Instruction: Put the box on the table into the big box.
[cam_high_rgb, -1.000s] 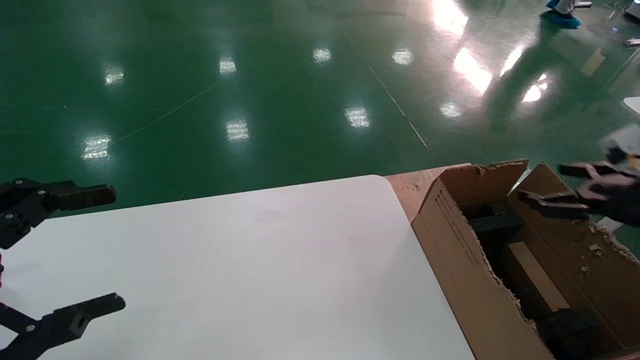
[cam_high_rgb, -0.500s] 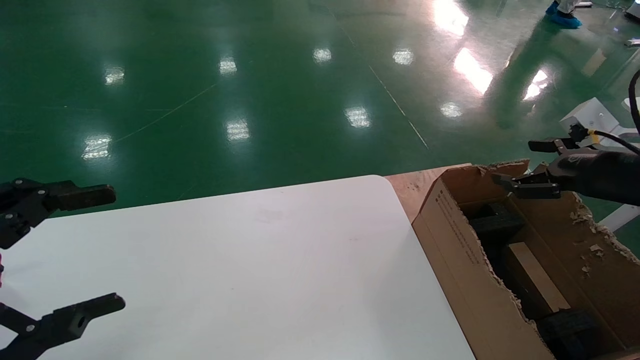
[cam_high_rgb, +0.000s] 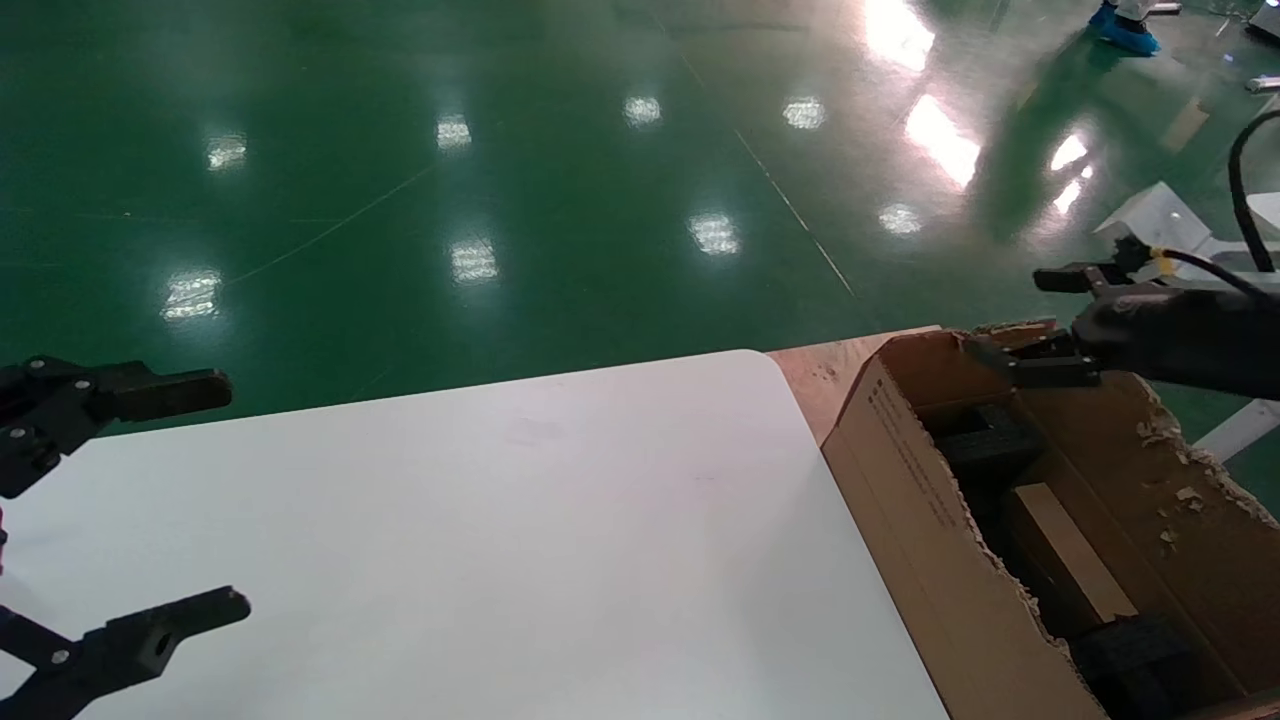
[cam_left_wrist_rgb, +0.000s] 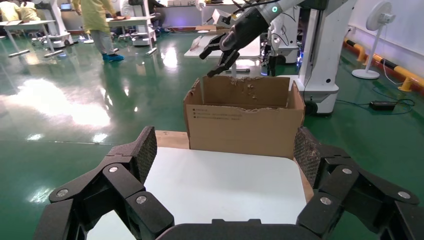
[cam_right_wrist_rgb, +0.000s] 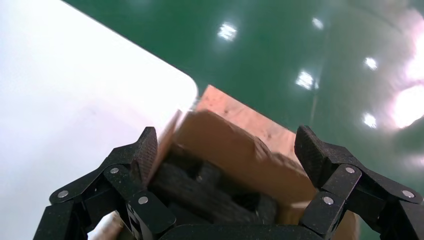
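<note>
head view: the right gripper (cam_high_rgb: 1030, 325) hovers above the far rim of the big box (cam_high_rgb: 950, 570), fingers spread wide and holding nothing. the box (cam_high_rgb: 1065, 555) lies inside the big box, slanted among blocks of black foam (cam_high_rgb: 985, 450), its pale top face showing; whether it sits flat on the bottom cannot be told. the table (cam_high_rgb: 520, 540) carries no small box. the left gripper (cam_high_rgb: 130, 500) is parked over the near left part of the table, fingers also wide apart and empty.

left wrist view: the big box (cam_left_wrist_rgb: 245, 122) stands past the table's far edge on a wooden board (cam_left_wrist_rgb: 172, 140), with the right gripper (cam_left_wrist_rgb: 214, 52) above its ragged back wall.

right wrist view: open fingers (cam_right_wrist_rgb: 145, 150) frame the torn cardboard wall and the foam below.

judgement: the placement looks done. the main hazard is the lower right finger, which is near the torn rim; a low or sideways retreat could snag the cardboard and drag or tip the carton off its board. a tilted box may also settle further against the foam.
</note>
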